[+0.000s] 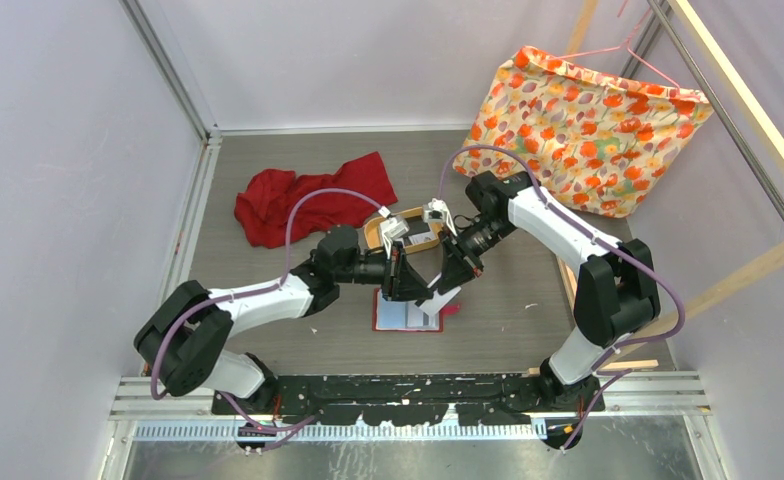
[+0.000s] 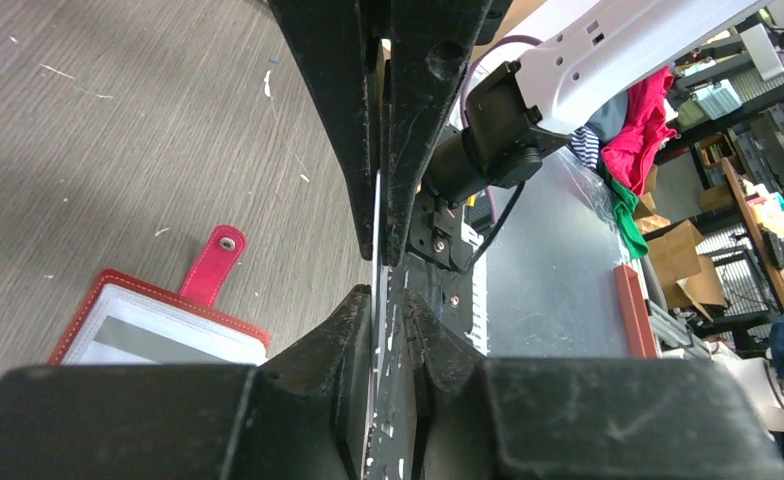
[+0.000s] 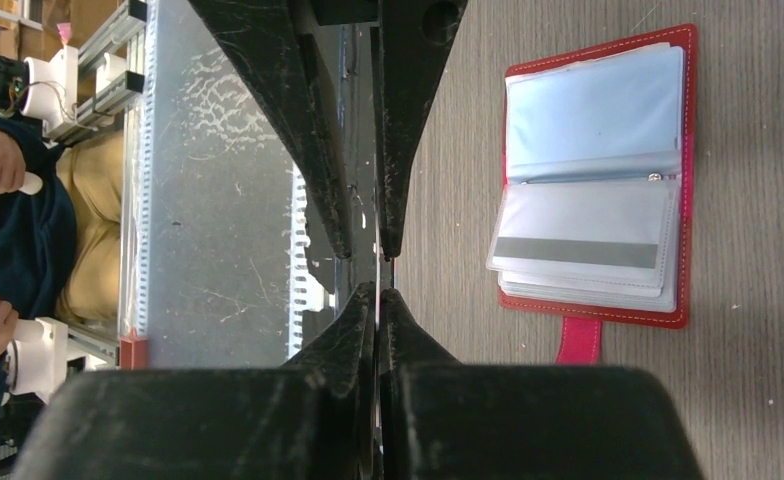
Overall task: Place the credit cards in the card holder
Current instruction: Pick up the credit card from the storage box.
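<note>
Setting: robotics lab, enclosed test cell.

Evidence, top view: 2 white-and-black arms, left arm and right arm, bolted to a black base rail at the bottom edge of a grey wood-grain desk. Plain lilac walls on aluminium framing. Bare timber beam at upper right.

Left wrist view, right side: storage shelving with cardboard boxes and heaped clothes.

Right wrist view, left edge: person in dark blue top, hands on white grips.
</note>
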Available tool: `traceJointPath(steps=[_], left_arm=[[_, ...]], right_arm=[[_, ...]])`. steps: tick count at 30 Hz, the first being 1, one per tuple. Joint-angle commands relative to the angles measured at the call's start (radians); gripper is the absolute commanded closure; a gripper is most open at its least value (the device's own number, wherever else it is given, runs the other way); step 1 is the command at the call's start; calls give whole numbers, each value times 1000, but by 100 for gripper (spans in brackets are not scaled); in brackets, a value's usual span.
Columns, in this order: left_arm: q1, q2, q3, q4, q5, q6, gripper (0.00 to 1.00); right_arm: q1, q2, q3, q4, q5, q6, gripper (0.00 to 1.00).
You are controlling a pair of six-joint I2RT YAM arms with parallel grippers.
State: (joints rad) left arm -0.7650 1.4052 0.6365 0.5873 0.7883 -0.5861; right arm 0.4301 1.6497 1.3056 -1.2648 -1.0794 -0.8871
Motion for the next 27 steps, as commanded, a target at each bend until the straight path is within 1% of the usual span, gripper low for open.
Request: traceJointPath(steps=[1,4,7,10,11,12,14,17,24,27], left_arm=[[-3,12,34,52,48,-9,83],[-3,15,34,52,59,-12,90],[-4,20,38,51,66,-19,100],[-3,17,42,37,63,-26,100],[-3,16,43,31,63,-28,100],[-3,13,43,25,63,-31,100],[-3,8,36,11,54,-35,100],[-1,-10,9,6,35,-43,100],[17,-73,-89,44,-2,-93,100],[27,-120,-143,57,-44,-117,100]], right_arm=[[6,-2,37,-17,-4,-21,99],[6,0,37,-16,-2,-21,99],[8,1,38,-16,-1,-21,98],[7,0,37,-19,1,-22,96],[7,0,38,-18,2,-21,93],[8,-1,39,-17,4,-21,89],[8,-2,41,-15,12,-15,76],[9,-4,47,-15,25,-4,63],[7,-22,51,-7,66,7,52],[7,-37,47,-2,93,8,48]])
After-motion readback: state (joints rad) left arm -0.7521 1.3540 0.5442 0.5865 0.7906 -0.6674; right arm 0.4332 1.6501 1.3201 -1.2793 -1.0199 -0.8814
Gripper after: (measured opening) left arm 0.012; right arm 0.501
